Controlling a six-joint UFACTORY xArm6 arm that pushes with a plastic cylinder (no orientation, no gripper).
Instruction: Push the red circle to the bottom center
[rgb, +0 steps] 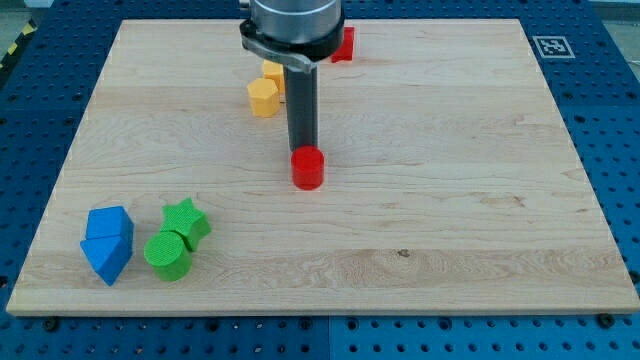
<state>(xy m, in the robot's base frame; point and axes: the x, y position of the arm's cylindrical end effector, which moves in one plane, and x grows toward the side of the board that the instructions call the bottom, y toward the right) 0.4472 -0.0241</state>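
Note:
The red circle (308, 168) is a short red cylinder near the middle of the wooden board (450, 200). My tip (303, 148) stands right at its upper edge, touching or nearly touching it from the view's top side. The dark rod runs up to the arm's head at the view's top centre.
A yellow hexagon block (263, 98) and a second yellow block (273, 72) lie left of the rod. Another red block (343, 44) sits at the top, partly hidden by the arm. At bottom left lie two blue blocks (107, 244), a green star (186, 220) and a green cylinder (166, 256).

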